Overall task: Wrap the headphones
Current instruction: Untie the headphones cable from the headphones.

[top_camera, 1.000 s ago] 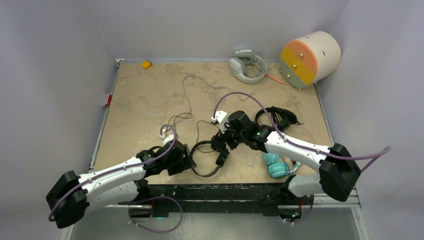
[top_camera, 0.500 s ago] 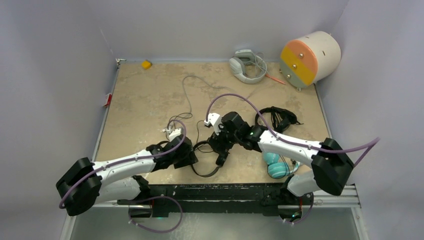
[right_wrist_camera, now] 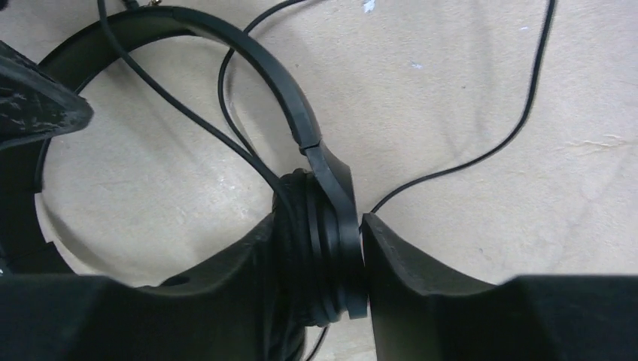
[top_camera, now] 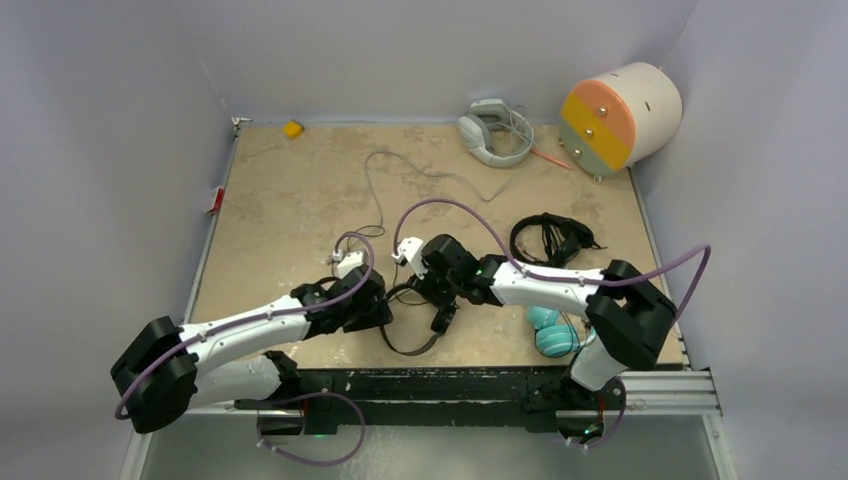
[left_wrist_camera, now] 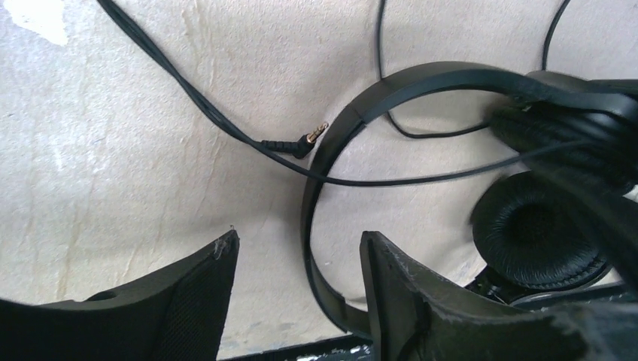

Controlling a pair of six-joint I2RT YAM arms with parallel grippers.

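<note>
Now, my right hand (right_wrist_camera: 320,226): pinching one ear cup (right_wrist_camera: 320,271) of the near black headphones (right_wrist_camera: 297,113), with a finger pressed against each side of the cup.
My left hand (left_wrist_camera: 297,239): spread and gripping nothing. The headband (left_wrist_camera: 421,75) passes through the gap, close to the finger at 3 o'clock and well off the one at 9 o'clock.
Headband: a slim black arc, sweeping from the pinched cup up toward 11 o'clock in my right wrist view.
Second ear pad (left_wrist_camera: 538,233): round black foam, facing my left wrist camera, at 3 o'clock from my left hand.
Plug (left_wrist_camera: 305,143): gold-tipped with an angled body, lying on the desk (top_camera: 290,220) at 12 o'clock from my left hand, just beside the outer edge of the band.
Cord (left_wrist_camera: 173,83): thin and black, running from the plug toward 10 o'clock. Another strand crosses the band.
Place of the pair: near the front middle of the desk, with my left hand at its 9 o'clock and my right hand at its 12 o'clock.
Second black pair (top_camera: 550,238): at 2 o'clock from my right hand, apart from it.
Teal pair (top_camera: 552,335): at 4 o'clock, by the front edge, partly under my right arm.
Grey headset (top_camera: 492,132): at 1 o'clock, at the back edge.
Drum (top_camera: 620,110): cream, with an orange and green face, in the far right corner.
Yellow piece (top_camera: 292,128): between 10 and 11 o'clock, at the back edge.
</note>
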